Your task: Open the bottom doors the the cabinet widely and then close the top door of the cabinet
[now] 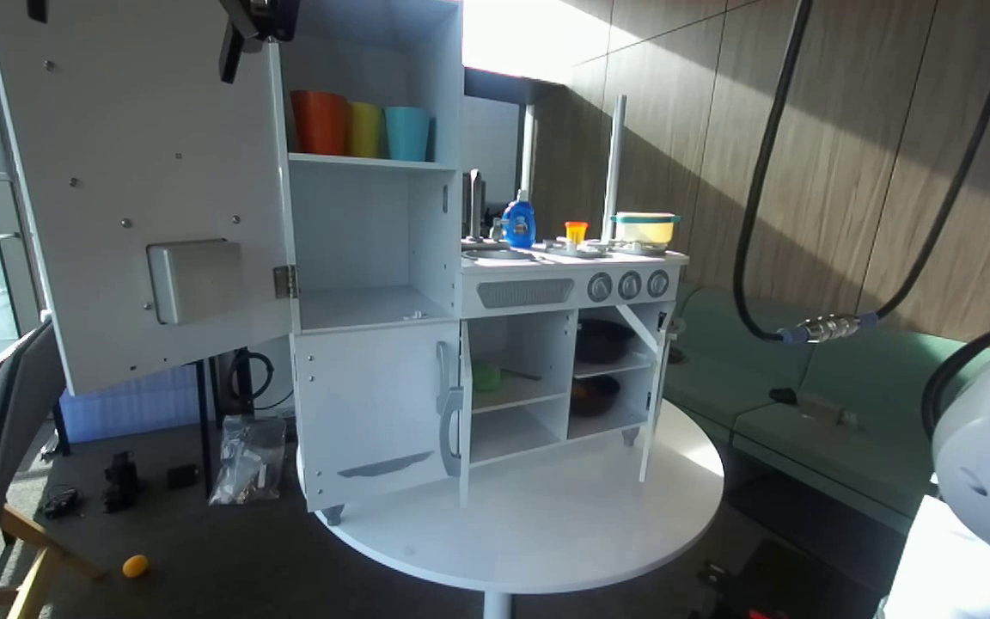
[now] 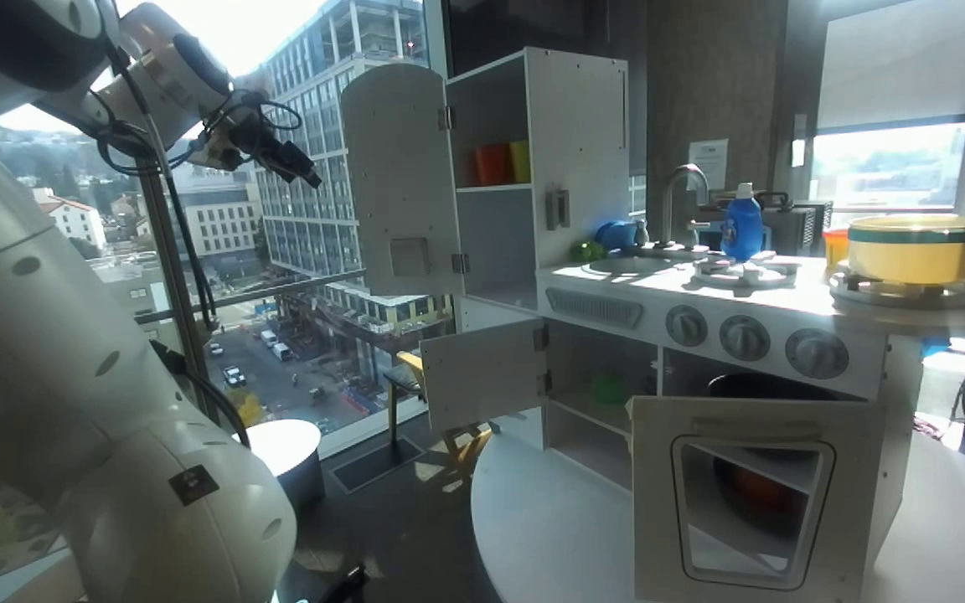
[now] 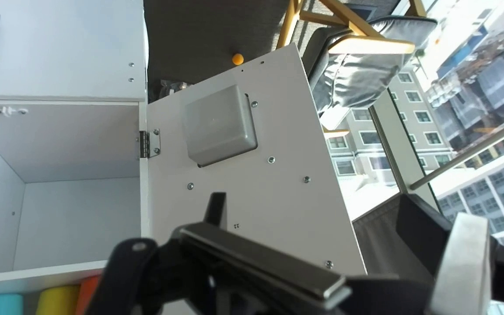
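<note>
The white cabinet stands on a round table. Its top door is swung wide open, showing its inner face with a grey box. The bottom doors stand open: the plain one and the oven-window one; both look nearly edge-on in an exterior view. My gripper is open and empty. In the wrist view one finger overlaps the top door's inner face and the other lies past its free edge. The gripper also shows in both exterior views; contact with the door cannot be told.
Orange, yellow and blue cups stand on the upper shelf. A blue bottle and a yellow pot stand on the counter. The column's plain lower door is shut. A chair and window lie beyond the top door.
</note>
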Action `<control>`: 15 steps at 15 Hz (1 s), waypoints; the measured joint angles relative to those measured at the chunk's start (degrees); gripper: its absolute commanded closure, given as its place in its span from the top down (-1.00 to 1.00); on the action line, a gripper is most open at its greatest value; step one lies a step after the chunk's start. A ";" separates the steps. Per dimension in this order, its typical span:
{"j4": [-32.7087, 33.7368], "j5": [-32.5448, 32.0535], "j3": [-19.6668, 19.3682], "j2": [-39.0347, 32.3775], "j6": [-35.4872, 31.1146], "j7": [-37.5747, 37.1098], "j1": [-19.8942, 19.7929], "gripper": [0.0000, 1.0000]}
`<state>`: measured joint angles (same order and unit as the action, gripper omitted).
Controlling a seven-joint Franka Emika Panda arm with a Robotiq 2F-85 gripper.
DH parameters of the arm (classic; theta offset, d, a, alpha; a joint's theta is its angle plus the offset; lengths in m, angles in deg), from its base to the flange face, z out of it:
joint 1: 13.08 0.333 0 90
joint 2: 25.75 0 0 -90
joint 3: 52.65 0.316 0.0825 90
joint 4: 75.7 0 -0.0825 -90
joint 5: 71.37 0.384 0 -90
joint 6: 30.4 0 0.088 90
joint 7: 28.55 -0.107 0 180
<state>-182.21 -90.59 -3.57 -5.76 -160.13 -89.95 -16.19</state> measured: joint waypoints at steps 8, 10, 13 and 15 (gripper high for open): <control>8.75 -20.20 14.39 -9.88 6.57 -8.26 -9.93 1.00; 11.36 -24.91 18.36 -13.76 9.70 -9.40 -12.55 1.00; 15.58 -31.82 22.92 -19.75 14.18 -11.39 -13.41 1.00; 17.56 -36.42 24.63 -23.26 16.86 -13.13 -12.13 1.00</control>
<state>-164.65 -127.01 21.06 -29.02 -143.28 -103.07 -28.32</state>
